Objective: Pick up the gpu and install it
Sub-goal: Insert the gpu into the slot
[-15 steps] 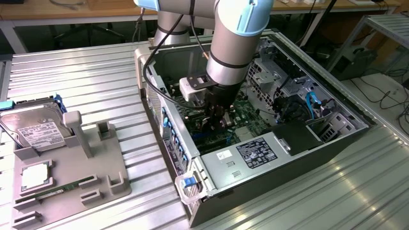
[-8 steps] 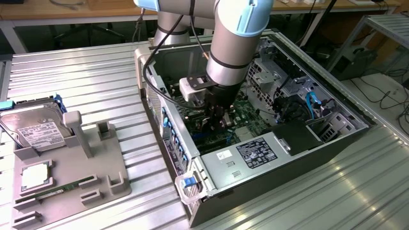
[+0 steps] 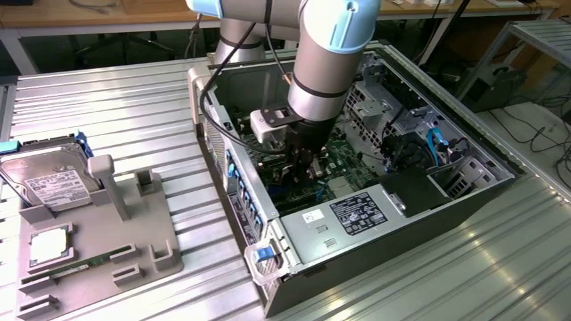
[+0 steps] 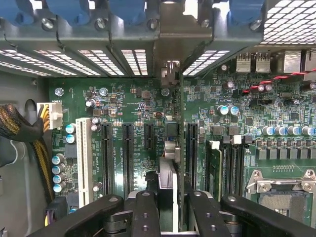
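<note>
Inside the open case [image 3: 428, 127], low over the board [image 4: 128, 106], the gripper [image 4: 168, 207] holds the gpu [image 4: 169, 153] edge-on: the fingers [image 4: 145, 212] stand narrow and are closed on the card, which runs away from the wrist toward the rear slot openings. In the wrist view the card hangs upright between two black slots [image 4: 127, 158], its far end close to the metal rear wall [image 4: 170, 44] where the bracket would sit; whether its lower edge already touches a slot I cannot tell. From the exterior view the arm [image 3: 325, 73] reaches straight down into the middle of the case, with the card hidden beneath it. So the pick-up is done and the card is carried to the board; the seating looks unfinished, judged from the grip on it. Farther off, at the exterior view's left, a grey holder [image 3: 98, 227] on the desk [image 3: 116, 100] carries a hard drive [image 3: 49, 180] and a memory stick [image 3: 85, 264].
</note>
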Tool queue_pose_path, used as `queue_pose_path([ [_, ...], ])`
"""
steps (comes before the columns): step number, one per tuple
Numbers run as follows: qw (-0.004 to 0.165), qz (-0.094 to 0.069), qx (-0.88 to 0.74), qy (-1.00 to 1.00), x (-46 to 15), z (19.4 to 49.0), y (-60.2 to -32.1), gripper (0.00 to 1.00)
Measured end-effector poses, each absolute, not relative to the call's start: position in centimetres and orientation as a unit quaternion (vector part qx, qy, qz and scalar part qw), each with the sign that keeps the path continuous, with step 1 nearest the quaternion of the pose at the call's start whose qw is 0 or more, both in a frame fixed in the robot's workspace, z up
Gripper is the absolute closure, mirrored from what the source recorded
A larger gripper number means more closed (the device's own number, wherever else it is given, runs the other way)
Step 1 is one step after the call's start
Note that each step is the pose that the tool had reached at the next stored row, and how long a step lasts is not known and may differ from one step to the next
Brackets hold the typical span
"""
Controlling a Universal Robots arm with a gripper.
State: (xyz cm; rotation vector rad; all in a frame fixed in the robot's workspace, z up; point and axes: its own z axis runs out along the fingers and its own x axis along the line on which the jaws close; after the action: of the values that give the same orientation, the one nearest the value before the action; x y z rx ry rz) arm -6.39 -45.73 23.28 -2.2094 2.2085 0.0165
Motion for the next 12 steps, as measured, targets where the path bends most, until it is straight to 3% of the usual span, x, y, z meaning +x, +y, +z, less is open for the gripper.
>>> queue_pose_path([
  [12,0.009,0.005,-0.707,0.707,-6.39,23.05,-45.72,0.72],
])
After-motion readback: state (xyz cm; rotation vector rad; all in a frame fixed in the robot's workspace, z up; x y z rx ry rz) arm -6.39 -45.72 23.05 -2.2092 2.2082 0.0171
